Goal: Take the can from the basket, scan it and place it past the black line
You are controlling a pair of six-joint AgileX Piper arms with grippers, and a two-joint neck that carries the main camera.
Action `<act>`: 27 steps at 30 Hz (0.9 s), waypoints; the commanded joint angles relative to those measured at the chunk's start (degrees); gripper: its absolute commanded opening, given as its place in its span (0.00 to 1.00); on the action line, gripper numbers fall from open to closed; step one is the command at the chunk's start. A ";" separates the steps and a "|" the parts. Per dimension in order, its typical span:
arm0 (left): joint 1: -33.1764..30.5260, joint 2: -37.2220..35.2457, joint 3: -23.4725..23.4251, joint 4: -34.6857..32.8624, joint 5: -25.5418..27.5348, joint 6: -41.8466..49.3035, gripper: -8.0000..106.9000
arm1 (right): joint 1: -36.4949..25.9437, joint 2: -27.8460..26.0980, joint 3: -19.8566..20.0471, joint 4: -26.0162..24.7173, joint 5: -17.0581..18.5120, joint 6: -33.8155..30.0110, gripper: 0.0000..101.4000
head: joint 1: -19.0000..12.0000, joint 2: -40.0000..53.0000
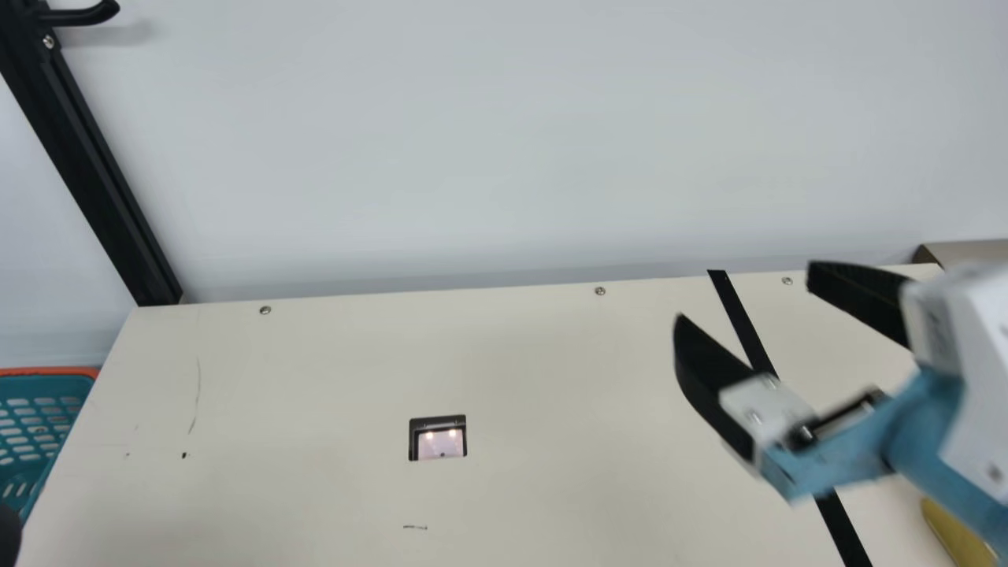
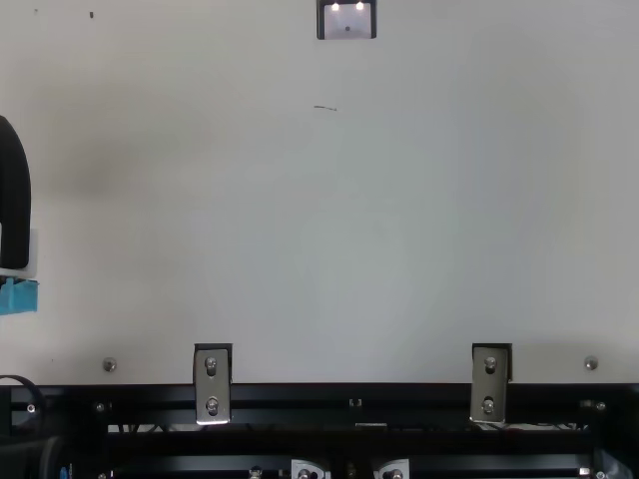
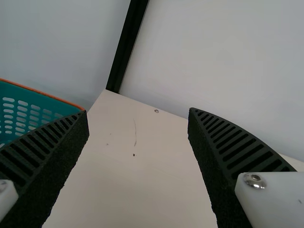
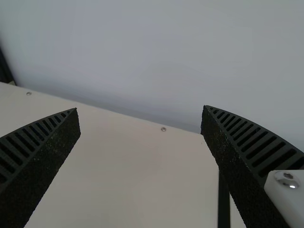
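Note:
My right gripper (image 1: 746, 293) stands open and empty above the black line (image 1: 841, 529) in the main view; its wrist view has the right gripper (image 4: 141, 108) with fingers wide apart. One finger of my left gripper (image 2: 14, 200) shows at the top view's left edge. Seen from its own wrist, the left gripper (image 3: 137, 110) is open, holding nothing, near the teal basket (image 3: 52, 99) with an orange rim. The basket (image 1: 49, 371) is cut off at the main view's left. A scanner window (image 1: 438, 438) is lit in the tabletop.
Partly behind the right arm lies a gold-yellow object (image 1: 954, 529), right of the black line; I cannot tell what it is. A pale wall (image 1: 472, 142) rises behind the table, with a black post (image 1: 94, 181) at the back left. Metal brackets (image 2: 212, 384) line the front edge.

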 commanded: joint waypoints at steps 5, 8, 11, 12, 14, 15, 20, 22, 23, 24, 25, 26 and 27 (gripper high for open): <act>0.00 0.00 0.00 0.00 0.00 0.00 0.85 | 6.98 5.96 -1.29 1.24 -7.76 5.15 1.00 | -1.83 0.51; 0.00 0.00 0.00 0.00 0.00 0.00 0.85 | 8.36 5.39 0.18 -1.70 -9.89 8.51 1.00 | -1.83 0.51; 0.00 0.00 0.00 0.00 0.00 0.00 0.85 | 7.98 1.36 4.28 -4.33 -10.60 10.22 1.00 | -1.83 0.51; 0.00 0.00 0.00 0.00 0.00 0.00 0.85 | 7.57 -0.38 6.09 -5.65 -10.75 10.76 1.00 | -1.83 0.51; 0.00 0.00 0.00 0.00 0.00 0.00 0.85 | 6.39 -4.36 9.74 -8.16 -10.58 12.29 1.00 | -1.83 0.51; 0.00 0.00 0.00 0.00 0.00 0.00 0.85 | 5.73 -6.48 11.68 -9.19 -10.33 12.85 1.00 | -1.83 0.51; 0.00 0.00 0.00 0.00 0.00 0.00 0.85 | 1.80 -17.87 21.04 -15.82 -7.34 16.46 1.00 | -1.83 0.51; 0.00 0.00 0.00 0.00 0.00 0.00 0.85 | 0.34 -22.41 24.49 -18.29 -5.60 18.04 1.00 | -1.83 0.51; 0.00 0.00 0.00 0.00 0.00 0.00 0.85 | -0.35 -24.64 26.13 -19.54 -4.59 18.99 1.00 | -1.83 0.51; 0.00 0.00 0.00 0.00 0.00 0.00 0.85 | -1.01 -26.93 27.73 -20.81 -3.59 19.94 1.00 | -1.83 0.51; 0.00 0.00 0.00 0.00 0.00 0.00 0.85 | -1.48 -28.96 29.20 -22.01 -2.82 20.88 1.00 | -1.83 0.51; 0.00 0.00 0.00 0.00 0.00 0.00 0.85 | -2.13 -31.12 30.54 -23.26 -1.72 21.89 1.00 | -1.83 0.51; 0.00 0.00 0.00 0.00 0.00 0.00 0.85 | -2.79 -33.28 31.76 -24.50 -0.53 22.93 1.00 | -1.83 0.51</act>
